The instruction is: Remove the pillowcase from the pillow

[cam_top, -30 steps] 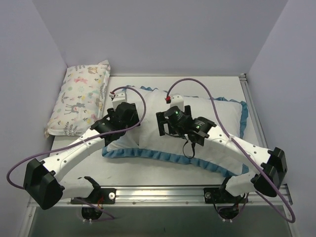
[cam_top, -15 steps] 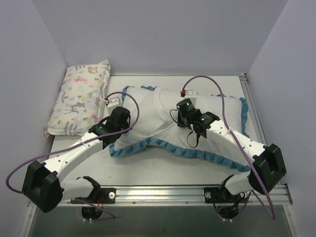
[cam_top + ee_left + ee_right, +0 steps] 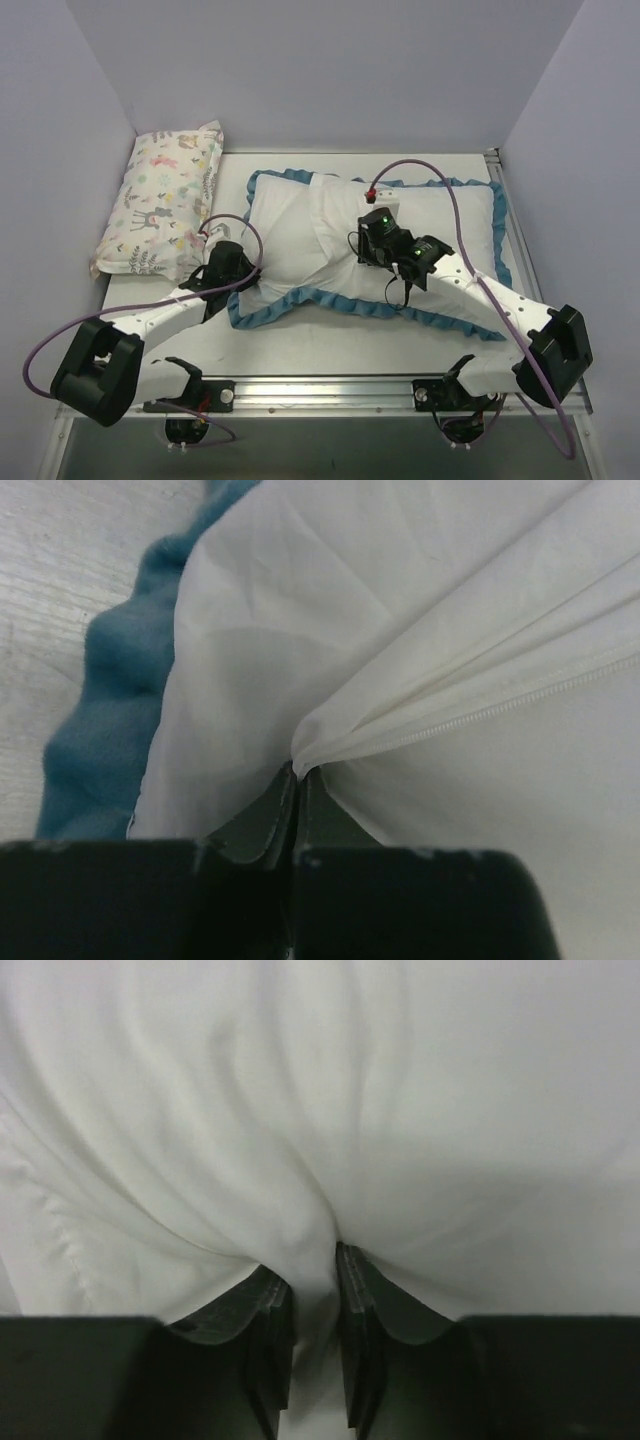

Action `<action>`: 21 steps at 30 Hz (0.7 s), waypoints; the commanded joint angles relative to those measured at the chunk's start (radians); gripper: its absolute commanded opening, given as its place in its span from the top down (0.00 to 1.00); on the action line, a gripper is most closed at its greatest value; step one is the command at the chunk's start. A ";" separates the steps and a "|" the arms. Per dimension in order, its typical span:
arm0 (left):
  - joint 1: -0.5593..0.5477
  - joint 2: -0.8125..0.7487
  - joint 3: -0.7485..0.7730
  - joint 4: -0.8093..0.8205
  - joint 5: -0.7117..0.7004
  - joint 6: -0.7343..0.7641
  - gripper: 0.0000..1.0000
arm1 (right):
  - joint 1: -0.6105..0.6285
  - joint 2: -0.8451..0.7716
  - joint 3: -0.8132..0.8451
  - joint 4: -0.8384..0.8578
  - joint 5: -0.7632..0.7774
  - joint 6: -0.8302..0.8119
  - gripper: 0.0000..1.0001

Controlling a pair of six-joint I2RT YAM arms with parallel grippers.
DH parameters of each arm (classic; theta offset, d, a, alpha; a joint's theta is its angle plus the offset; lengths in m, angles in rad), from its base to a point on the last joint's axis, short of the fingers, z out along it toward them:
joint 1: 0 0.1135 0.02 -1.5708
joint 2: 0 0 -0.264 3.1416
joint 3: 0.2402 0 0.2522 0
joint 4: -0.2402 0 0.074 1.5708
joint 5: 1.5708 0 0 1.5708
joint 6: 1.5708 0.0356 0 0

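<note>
The pillowcase (image 3: 440, 250) lies across the table with its white side up and blue ruffled trim (image 3: 350, 303) round the edge. My left gripper (image 3: 238, 283) sits at its near-left corner. In the left wrist view that gripper (image 3: 298, 772) is shut on a thin pinch of white pillowcase fabric (image 3: 300, 630) beside a zipper seam (image 3: 520, 695). My right gripper (image 3: 375, 250) holds up a fold of the middle. Its wrist view shows it (image 3: 315, 1255) slightly open around a thick fold of white fabric (image 3: 320, 1110). The pillow stays hidden inside the case.
A small pastel animal-print pillow (image 3: 165, 200) lies along the left wall. Purple cables (image 3: 430, 170) arch over both arms. A metal rail (image 3: 330, 385) runs along the near table edge, and walls close in the back and both sides.
Both grippers have gone from open to shut or nearly shut on white fabric. The left one has drawn back toward the near left with its corner. The right one has shifted right, and the case has spread flatter.
</note>
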State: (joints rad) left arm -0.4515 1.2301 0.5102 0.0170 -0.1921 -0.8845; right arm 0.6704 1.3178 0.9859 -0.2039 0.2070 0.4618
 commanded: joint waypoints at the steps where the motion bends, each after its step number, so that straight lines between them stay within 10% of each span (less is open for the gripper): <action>1: -0.009 0.055 -0.077 0.067 0.025 0.012 1.00 | 0.113 -0.031 0.089 -0.138 0.250 -0.089 0.70; 8: -0.019 -0.017 -0.148 0.166 0.051 0.010 1.00 | 0.412 -0.028 0.190 0.018 0.347 -0.323 0.21; 21: -0.018 -0.196 -0.179 0.083 0.026 -0.027 1.00 | 0.448 0.452 0.390 0.080 0.187 -0.425 0.00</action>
State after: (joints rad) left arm -0.4633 1.0695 0.3420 0.1947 -0.1749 -0.9031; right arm 1.1378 1.7073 1.3354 -0.0978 0.4187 0.0505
